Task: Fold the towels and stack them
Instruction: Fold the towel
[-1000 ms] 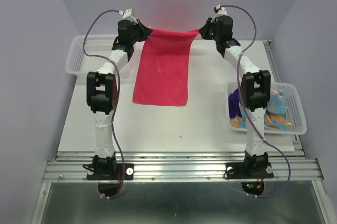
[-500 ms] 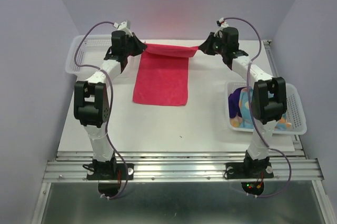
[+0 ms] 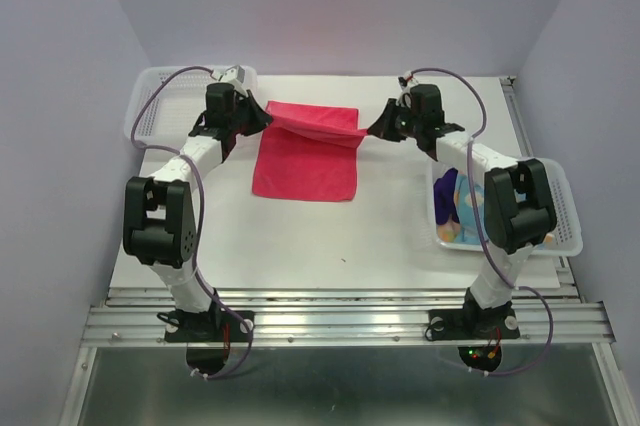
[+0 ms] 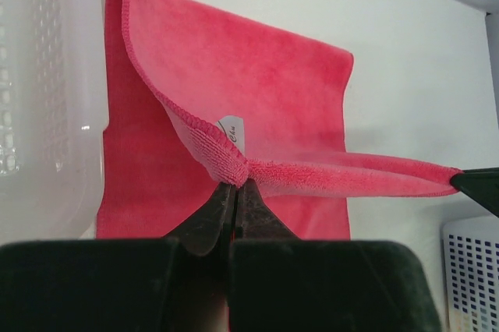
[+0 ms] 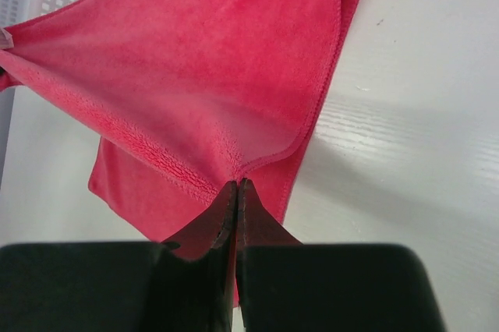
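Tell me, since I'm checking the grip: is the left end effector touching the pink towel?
Touching. Left wrist view shows the left end effector pinching the pink towel at its corner.

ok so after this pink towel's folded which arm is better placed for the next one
Right, likely. The white mesh plastic basket holding the other cloths sits by the right gripper; the left gripper is across the magenta-pink towel.

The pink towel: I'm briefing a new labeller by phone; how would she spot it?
On the white table, look between the two arms. The pink towel lies there with its far edge lifted, a corner pinched in each of the left gripper and right gripper. Unlike the other cloths, piled in the right-hand basket, it is plain pink and spread out.
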Robot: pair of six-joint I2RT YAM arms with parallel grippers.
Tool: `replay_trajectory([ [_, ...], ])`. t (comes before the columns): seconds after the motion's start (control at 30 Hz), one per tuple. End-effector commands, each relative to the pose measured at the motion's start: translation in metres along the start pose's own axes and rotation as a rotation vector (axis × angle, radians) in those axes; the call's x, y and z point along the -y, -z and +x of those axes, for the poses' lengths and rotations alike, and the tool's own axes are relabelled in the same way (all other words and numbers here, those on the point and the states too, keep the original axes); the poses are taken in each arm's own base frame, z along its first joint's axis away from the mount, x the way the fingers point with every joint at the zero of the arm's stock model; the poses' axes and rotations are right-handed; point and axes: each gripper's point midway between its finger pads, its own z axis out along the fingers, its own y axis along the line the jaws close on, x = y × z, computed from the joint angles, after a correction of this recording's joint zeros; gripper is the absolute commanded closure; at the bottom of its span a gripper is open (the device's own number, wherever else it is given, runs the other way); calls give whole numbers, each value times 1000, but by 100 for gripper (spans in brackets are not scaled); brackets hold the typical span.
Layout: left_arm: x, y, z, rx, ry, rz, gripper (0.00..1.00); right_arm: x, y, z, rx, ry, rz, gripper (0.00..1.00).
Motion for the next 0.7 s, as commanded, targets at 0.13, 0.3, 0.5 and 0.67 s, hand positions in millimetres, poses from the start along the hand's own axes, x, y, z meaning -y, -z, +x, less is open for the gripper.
replay_trajectory([
  [0.13, 0, 29, 4, 29, -27, -6, 100, -28, 24, 15, 19, 13, -8, 99],
  [0.3, -7, 38, 20, 5, -7, -29, 100, -35, 29, 30, -1, 31, 15, 99],
  [0.5, -11, 48, 29, -26, 24, -69, 100, -27, 35, 46, -32, 36, 79, 99],
  [0.67, -23, 56, 45, -62, 41, -122, 100, -27, 41, 55, -40, 41, 86, 99],
])
